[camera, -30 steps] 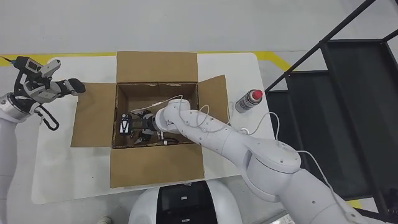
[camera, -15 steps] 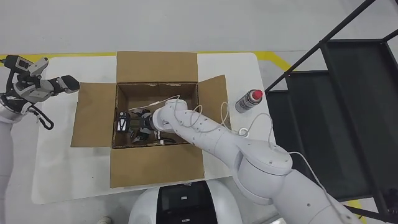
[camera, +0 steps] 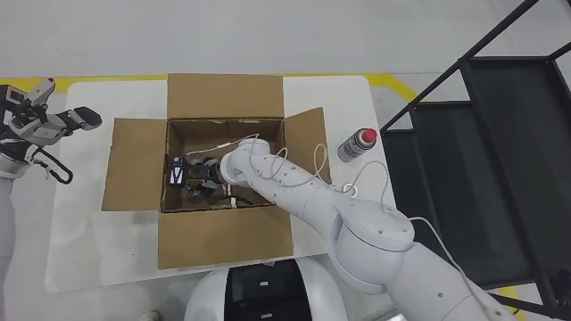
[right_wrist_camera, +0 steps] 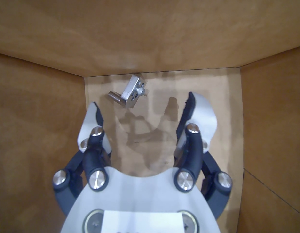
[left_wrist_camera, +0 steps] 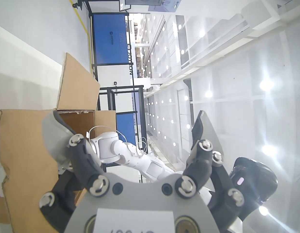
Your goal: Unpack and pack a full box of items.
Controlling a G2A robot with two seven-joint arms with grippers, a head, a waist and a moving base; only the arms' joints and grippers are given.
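Note:
An open cardboard box (camera: 225, 96) stands in the middle of the white table (camera: 343, 98), its flaps folded outward. My right gripper (camera: 182, 176) is down inside it near the left wall. In the right wrist view this gripper (right_wrist_camera: 143, 101) is open above the box floor, with nothing between its fingers. A small metal bracket (right_wrist_camera: 131, 93) with a pin lies on the floor just beyond the fingertips, close to the box wall (right_wrist_camera: 150, 25). My left gripper (camera: 78, 119) hangs open and empty off the table's left edge; its fingers (left_wrist_camera: 54, 128) are spread wide.
A silver can with a red cap (camera: 356, 144) lies on the table right of the box. A black metal stair frame (camera: 482, 125) stands beyond the table's right side. Bare table surface shows left of the box (camera: 80, 223).
My left arm has drawn back to the left, away from the box. My right gripper has stayed inside the box, shifting only slightly.

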